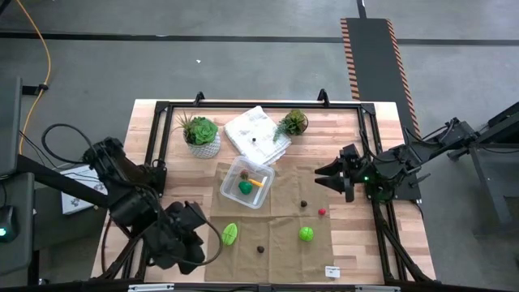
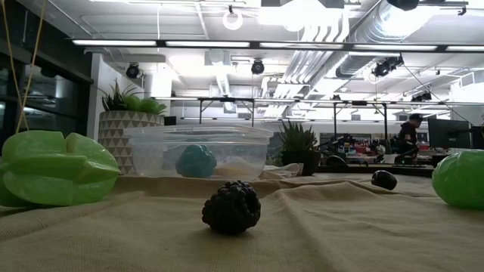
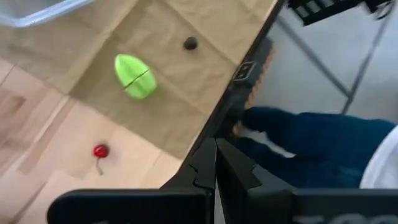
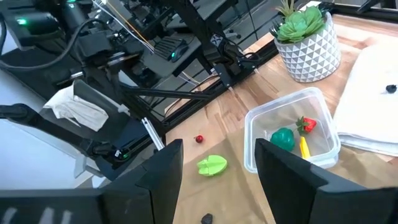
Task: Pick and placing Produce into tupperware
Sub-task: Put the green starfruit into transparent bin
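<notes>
The clear square tupperware [image 1: 246, 182] [image 4: 292, 134] [image 2: 198, 151] rests on a tan cloth and holds a green piece [image 4: 283, 138], a red piece [image 4: 306, 124] and a yellow one [image 4: 303, 148]. Loose produce lies on the cloth: a green star fruit [image 1: 230, 234] [image 2: 53, 168], a dark berry [image 1: 261, 249] [image 2: 231, 206], a round green piece [image 1: 306, 234] [image 3: 135, 76] and a small dark one [image 1: 303, 204]. My left gripper [image 1: 201, 225] [image 3: 216, 163] hangs shut left of the star fruit. My right gripper [image 1: 328, 174] [image 4: 217, 168] is open, right of the tupperware.
Two potted plants [image 1: 201, 134] [image 1: 293, 123] and a folded white cloth stand behind the tupperware, near the far edge. A black frame [image 1: 369, 154] borders the table. A red cherry [image 4: 199, 139] lies on bare wood. Blue fabric [image 3: 323, 143] shows beyond the table's edge.
</notes>
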